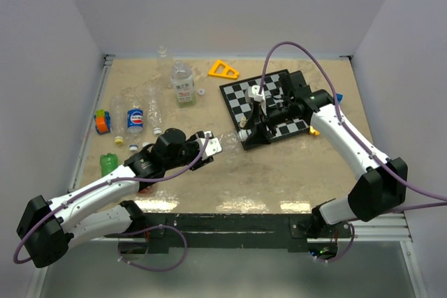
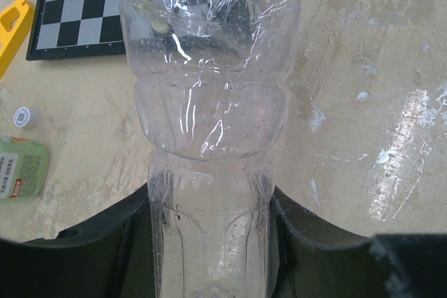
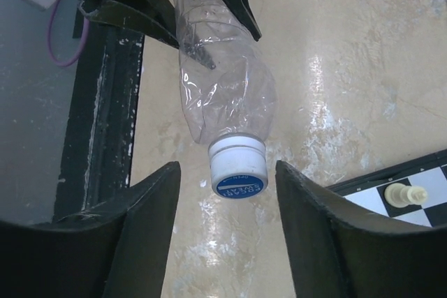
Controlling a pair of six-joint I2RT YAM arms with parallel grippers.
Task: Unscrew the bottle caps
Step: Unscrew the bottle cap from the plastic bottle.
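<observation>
The left gripper [image 2: 209,204] is clamped on the clear bottle [image 2: 209,102], whose white cap [image 3: 239,172] sits untouched between the parted jaws of the right gripper [image 3: 227,172]; judged risk: the thin creased body may twist or slip under turning force, above a glossy beige tabletop [image 1: 279,172] enclosed by plain white walls [image 1: 230,5].

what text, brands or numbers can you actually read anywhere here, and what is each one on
Nothing is sharp enough to quote.
On the blue-topped cap of the clear bottle: white lettering, blurred.
On the green-labelled bottle: fine print, too small.
On the loose white cap: a dark mark, unreadable.
On the blue-labelled bottle: a round logo, no legible word.
</observation>
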